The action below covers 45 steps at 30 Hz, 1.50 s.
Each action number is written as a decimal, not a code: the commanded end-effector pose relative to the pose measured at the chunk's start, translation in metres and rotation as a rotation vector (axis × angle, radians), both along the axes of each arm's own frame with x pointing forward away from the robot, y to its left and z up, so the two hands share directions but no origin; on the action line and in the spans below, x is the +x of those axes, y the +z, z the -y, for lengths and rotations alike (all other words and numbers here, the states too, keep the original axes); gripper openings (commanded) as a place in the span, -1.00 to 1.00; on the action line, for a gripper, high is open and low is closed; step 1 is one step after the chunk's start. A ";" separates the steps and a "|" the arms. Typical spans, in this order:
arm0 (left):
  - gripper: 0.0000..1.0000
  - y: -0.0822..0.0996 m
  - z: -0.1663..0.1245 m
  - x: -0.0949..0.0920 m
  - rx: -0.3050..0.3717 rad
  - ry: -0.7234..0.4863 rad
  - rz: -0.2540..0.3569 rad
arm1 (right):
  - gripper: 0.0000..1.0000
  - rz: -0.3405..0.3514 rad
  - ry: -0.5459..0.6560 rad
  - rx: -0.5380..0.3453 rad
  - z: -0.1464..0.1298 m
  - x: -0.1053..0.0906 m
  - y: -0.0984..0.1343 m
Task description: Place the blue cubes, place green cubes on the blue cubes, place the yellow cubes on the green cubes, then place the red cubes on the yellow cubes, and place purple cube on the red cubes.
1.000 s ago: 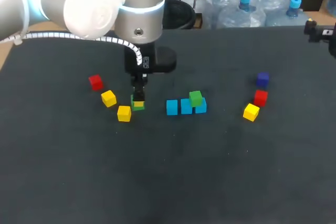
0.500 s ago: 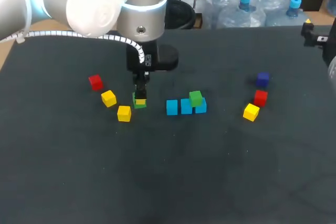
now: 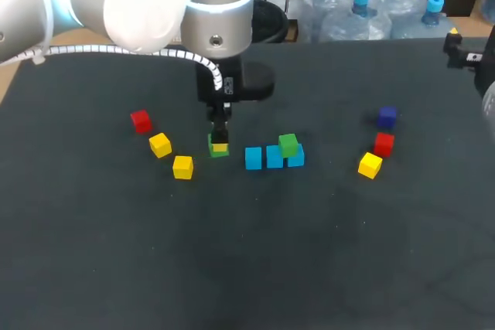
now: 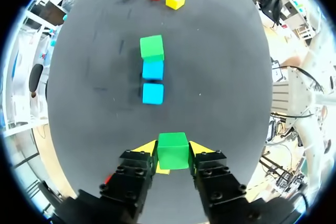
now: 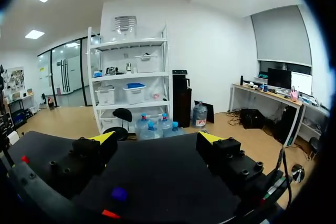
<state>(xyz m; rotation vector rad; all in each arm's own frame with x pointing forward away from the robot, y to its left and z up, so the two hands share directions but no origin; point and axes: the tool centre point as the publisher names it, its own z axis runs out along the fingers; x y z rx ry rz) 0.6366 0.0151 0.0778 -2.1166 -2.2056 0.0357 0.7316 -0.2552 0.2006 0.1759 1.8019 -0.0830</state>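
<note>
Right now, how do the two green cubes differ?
The held green cube is clamped between the fingers of the left gripper; the stacked green cube is free of any gripper. The held green cube is short of the blue cubes, off the row's near end; the stacked green cube rests on top of them at the far end. Both are green and look the same size.

From above, my left fingers (image 3: 220,135) hide most of the green cube (image 3: 219,153); my right arm (image 3: 473,50) is cut off by the edge.
</note>
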 end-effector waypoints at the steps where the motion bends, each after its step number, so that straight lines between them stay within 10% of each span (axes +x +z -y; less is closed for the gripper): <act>1: -1.00 0.004 0.013 0.004 -0.005 -0.020 0.010 | 1.00 0.215 0.021 -0.027 0.003 -0.001 -0.004; 45: -1.00 -0.032 0.080 0.019 0.006 -0.157 -0.030 | 1.00 0.215 0.021 -0.027 0.003 -0.001 -0.004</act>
